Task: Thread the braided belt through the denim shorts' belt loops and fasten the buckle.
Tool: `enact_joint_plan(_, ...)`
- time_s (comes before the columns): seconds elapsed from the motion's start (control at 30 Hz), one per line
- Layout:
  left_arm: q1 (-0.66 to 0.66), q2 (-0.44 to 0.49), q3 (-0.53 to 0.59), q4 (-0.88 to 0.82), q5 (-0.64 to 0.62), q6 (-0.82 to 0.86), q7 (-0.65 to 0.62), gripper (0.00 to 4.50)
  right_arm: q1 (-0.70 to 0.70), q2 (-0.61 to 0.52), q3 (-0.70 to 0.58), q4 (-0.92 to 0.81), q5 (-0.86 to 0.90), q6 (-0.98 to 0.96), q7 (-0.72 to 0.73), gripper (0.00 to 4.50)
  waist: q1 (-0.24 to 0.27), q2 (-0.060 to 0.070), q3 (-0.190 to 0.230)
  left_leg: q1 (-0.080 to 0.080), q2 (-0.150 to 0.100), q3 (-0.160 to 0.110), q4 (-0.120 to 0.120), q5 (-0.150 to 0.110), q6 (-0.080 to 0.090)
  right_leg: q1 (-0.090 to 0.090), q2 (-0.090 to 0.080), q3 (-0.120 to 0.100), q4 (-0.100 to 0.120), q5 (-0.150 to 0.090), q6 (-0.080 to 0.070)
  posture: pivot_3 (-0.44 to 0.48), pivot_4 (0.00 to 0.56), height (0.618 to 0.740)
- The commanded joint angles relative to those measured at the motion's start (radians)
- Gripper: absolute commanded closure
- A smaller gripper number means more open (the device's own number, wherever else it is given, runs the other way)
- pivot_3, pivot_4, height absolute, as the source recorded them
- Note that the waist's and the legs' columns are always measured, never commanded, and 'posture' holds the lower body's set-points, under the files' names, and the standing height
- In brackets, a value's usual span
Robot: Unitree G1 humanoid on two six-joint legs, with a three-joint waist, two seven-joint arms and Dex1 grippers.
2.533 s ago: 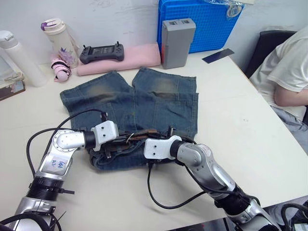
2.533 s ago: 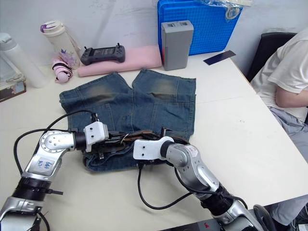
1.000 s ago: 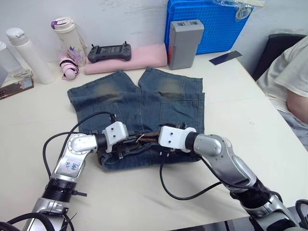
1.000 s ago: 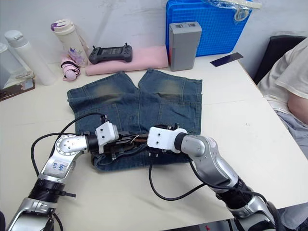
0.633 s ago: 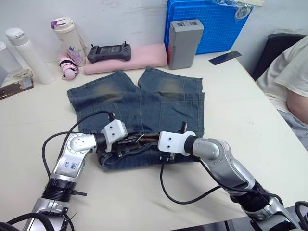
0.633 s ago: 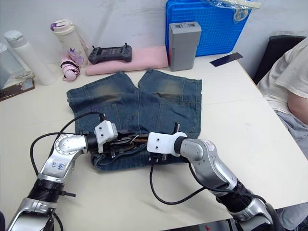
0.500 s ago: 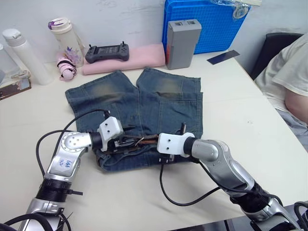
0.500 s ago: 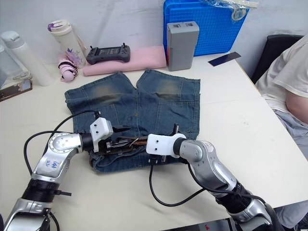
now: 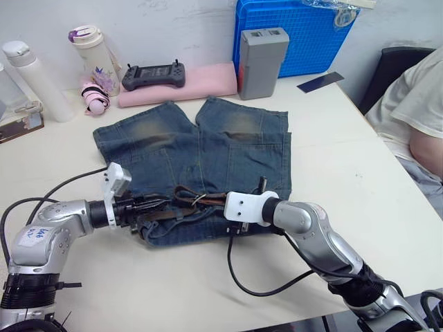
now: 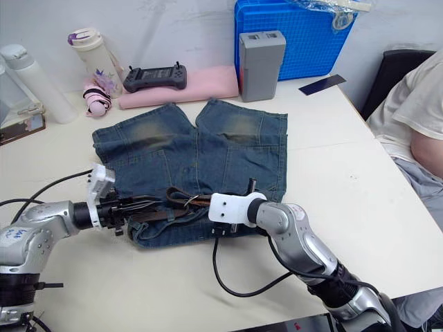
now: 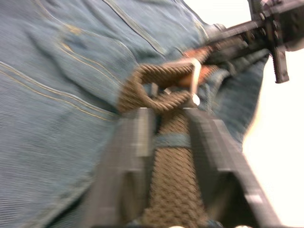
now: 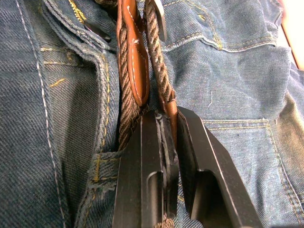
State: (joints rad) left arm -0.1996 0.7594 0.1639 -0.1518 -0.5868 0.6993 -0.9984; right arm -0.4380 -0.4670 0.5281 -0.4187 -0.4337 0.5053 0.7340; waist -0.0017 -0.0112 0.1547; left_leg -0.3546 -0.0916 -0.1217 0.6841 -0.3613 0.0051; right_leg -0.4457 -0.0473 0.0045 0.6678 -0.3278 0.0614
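Shorts [image 9: 208, 149] lie flat on the counter [image 9: 360, 173], waistband toward me, legs pointing at the far wall. Belt [image 9: 187, 202] runs along the waistband, bunched into a loop near the middle with the buckle [image 11: 192, 80] sitting there. My left hand [image 9: 147, 205] is at the waistband's left end, fingers [image 11: 135, 137] still open, closing around the braided strap where it passes under a belt loop [image 11: 172, 140]. My right hand [image 12: 166, 142] comes in from the right, fingers pressed together on the belt's brown leather edge right on the waistband. Both hands point at each other along the strap, loop and buckle between them. Behind the shorts: pink pad [image 9: 183, 76], black controller [image 9: 147, 75] on it, grey box [image 9: 261, 52], blue crate [image 9: 304, 31].
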Motion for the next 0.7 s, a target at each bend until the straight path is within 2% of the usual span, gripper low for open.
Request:
enact_joint_plan(0.03, 0.053, 0.048, -0.108, 0.021, 0.159, -0.135, -0.007, 4.42, 0.006, 0.000, -0.029, -0.019, -0.019, 0.004, -0.019, 4.50, -0.003, 0.000, 0.000, 0.000, 0.000, 0.000, 0.000, 0.000, 0.000, 0.000, 0.000, 0.000, 0.000, 0.000, 0.000, 0.000, 0.150, 0.709)
enact_joint_plan(0.1, 0.056, 0.041, -0.150, 0.084, 0.235, -0.202, 0.028, 4.42, 0.016, -0.007, -0.052, -0.036, -0.010, 0.000, -0.024, 4.50, -0.001, 0.001, 0.000, 0.001, 0.000, 0.001, -0.001, 0.000, 0.000, 0.000, 0.000, 0.000, 0.000, 0.000, 0.000, 0.000, 0.150, 0.709)
enact_joint_plan(0.23, 0.092, 0.051, -0.204, 0.108, 0.297, -0.308, -0.002, 4.42, 0.082, -0.063, -0.142, -0.095, 0.013, -0.039, -0.031, 4.50, 0.005, 0.002, -0.001, 0.001, 0.000, 0.000, -0.001, 0.000, 0.000, 0.001, 0.000, 0.000, 0.000, 0.000, 0.000, 0.000, 0.150, 0.709)
enact_joint_plan(0.37, 0.112, 0.050, -0.226, 0.121, 0.341, -0.386, 0.003, 4.42, 0.247, -0.204, -0.295, -0.135, 0.050, -0.147, -0.027, 4.50, 0.013, 0.006, -0.003, 0.001, 0.000, 0.000, -0.001, 0.000, 0.001, 0.002, 0.000, 0.000, -0.002, 0.000, 0.000, 0.000, 0.150, 0.709)
enact_joint_plan(0.43, 0.109, 0.045, -0.229, 0.128, 0.348, -0.403, 0.010, 4.42, 0.349, -0.301, -0.370, -0.088, 0.024, -0.170, -0.033, 4.50, 0.017, 0.007, -0.004, 0.001, 0.000, 0.001, -0.002, -0.001, 0.001, 0.002, 0.000, 0.000, -0.003, 0.000, 0.000, 0.000, 0.150, 0.709)
enact_joint_plan(0.5, 0.102, 0.040, -0.231, 0.136, 0.354, -0.418, 0.017, 4.42, 0.393, -0.345, -0.421, -0.050, 0.013, -0.160, -0.047, 4.50, 0.018, 0.009, -0.005, 0.002, 0.000, 0.002, -0.002, -0.001, 0.001, 0.003, 0.000, 0.001, -0.003, 0.000, 0.000, 0.000, 0.150, 0.709)
enact_joint_plan(0.6, 0.093, 0.036, -0.236, 0.146, 0.360, -0.435, 0.021, 4.42, 0.395, -0.337, -0.436, -0.038, 0.024, -0.156, -0.066, 4.50, 0.023, 0.009, -0.005, 0.007, 0.001, 0.003, -0.002, -0.001, 0.001, 0.008, 0.000, 0.002, -0.003, 0.000, 0.000, 0.000, 0.150, 0.709)
enact_joint_plan(0.7, 0.087, 0.034, -0.241, 0.153, 0.364, -0.444, 0.026, 4.42, 0.376, -0.296, -0.406, -0.054, 0.033, -0.145, -0.069, 4.50, 0.027, 0.009, -0.005, 0.019, 0.001, 0.002, -0.005, -0.003, 0.004, 0.021, 0.000, 0.001, -0.007, 0.000, 0.001, 0.000, 0.150, 0.709)
